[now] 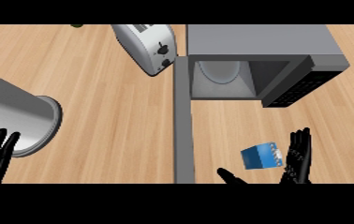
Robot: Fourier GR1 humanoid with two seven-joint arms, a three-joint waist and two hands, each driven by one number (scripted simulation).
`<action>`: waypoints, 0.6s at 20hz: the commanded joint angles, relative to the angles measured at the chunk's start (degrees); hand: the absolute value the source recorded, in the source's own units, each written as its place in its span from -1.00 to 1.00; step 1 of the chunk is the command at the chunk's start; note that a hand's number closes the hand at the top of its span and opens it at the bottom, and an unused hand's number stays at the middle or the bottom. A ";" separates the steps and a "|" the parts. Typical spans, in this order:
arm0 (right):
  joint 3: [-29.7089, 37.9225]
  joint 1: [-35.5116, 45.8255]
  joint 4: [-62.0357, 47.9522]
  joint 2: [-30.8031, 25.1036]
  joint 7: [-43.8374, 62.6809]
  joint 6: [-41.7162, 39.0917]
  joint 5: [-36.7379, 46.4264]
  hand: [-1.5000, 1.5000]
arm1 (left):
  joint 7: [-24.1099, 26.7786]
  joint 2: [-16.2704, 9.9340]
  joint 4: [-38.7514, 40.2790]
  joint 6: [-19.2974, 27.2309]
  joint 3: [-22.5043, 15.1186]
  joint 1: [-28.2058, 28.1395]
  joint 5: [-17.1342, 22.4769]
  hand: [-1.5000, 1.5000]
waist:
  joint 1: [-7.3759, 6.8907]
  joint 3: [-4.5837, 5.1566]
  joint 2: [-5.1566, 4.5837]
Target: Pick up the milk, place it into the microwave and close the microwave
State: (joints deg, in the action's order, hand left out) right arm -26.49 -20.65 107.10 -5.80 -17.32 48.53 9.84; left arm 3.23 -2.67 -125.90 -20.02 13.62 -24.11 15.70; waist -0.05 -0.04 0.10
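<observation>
— Milk (261, 156) first: where does it sit?

— On the wooden surface (97, 106), near and to the right. It is a small blue carton, tilted, resting between the thumb and the fingers (298, 148) of the right hand (296, 164). The fingers stand just to its right, straight and pointing away toward the far side; the thumb shows as a dark tip at the near edge, to the carton's left.

— Do the fingers clamp it?

— No. They are apart from the thumb and straight, not curled round the carton. Whether they touch its side cannot be told.

— And the microwave (262, 40)?

— Far and to the right, grey, with its cavity open toward the near side. A pale round plate (221, 70) lies inside. Its door (184, 124) is swung wide and runs as a long grey strip from the cavity's left corner down to the near edge, well to the left of the milk. The dark control panel sits at the cavity's right.

— What else is on the surface?

— A silver toaster (149, 47) stands far, just left of the microwave. A large metal cylinder (27, 122) lies at the left edge.

— The left hand (7, 148)?

— At the near left edge beside that cylinder, fingers straight and up, holding nothing.
</observation>
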 commanded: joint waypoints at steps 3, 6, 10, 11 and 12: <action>7.28 -1.44 -3.95 -2.06 -7.34 -4.37 -8.92 -1.00 | 3.57 1.50 2.88 -1.91 0.36 0.26 -1.85 -1.00 | 0.05 0.02 -0.02; 7.93 -1.87 -6.16 -2.21 -8.59 -6.82 -10.15 -1.00 | -0.16 1.20 0.19 -1.29 0.83 1.04 -0.49 -1.00 | 0.03 0.02 -0.04; 10.74 -2.63 -13.73 -1.58 -16.62 -11.11 -14.50 -1.00 | 1.44 1.41 -0.24 -2.39 1.68 -0.78 0.24 -1.00 | -0.08 0.01 -0.02; 11.19 -3.31 -14.44 -1.52 -17.17 -11.95 -15.36 -1.00 | 2.35 1.73 1.66 -2.53 1.45 -0.33 -1.37 -1.00 | -0.01 0.02 -0.03; 10.87 0.42 -16.34 -0.14 -15.22 -10.79 -14.02 -1.00 | 4.63 2.62 -1.22 -2.49 -1.14 -5.78 -1.88 -1.00 | -0.34 0.02 -0.02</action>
State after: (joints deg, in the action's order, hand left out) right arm -17.27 -22.99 95.86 -7.11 -31.16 39.39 -2.66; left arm 5.60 -0.91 -125.15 -21.88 13.80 -25.34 14.30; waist -0.08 -0.02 0.07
